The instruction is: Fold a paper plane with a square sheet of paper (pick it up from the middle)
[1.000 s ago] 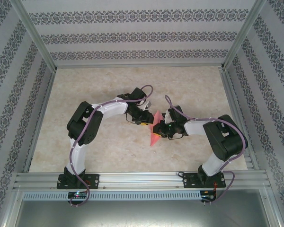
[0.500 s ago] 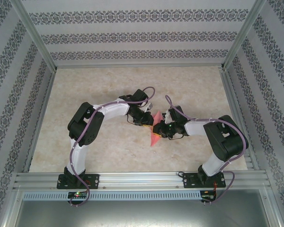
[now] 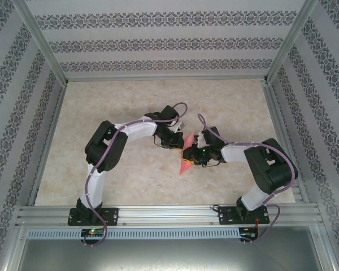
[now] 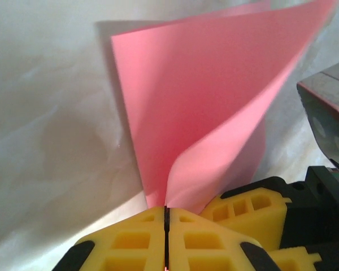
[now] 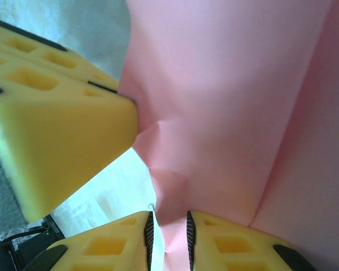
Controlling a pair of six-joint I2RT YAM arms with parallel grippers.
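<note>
Pink square sheet of paper (image 4: 214,101) pinched in pressed-together left gripper (image 4: 166,217); right gripper (image 5: 168,223) slightly parted around it, grip unclear; edges cropped.

square sheet of paper (image 3: 184,165): 1 | grippers: 2 (left gripper (image 4: 166,212), right gripper (image 5: 168,226)) | table (image 3: 130,186): 1

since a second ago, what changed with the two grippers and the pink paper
The left gripper edged right toward the square sheet of paper and closed; it is now shut on the sheet's edge. The right gripper seems to have eased a little, and its jaws stand slightly apart around the sheet. The paper stayed between the two grippers, and the right arm hardly moved.
</note>
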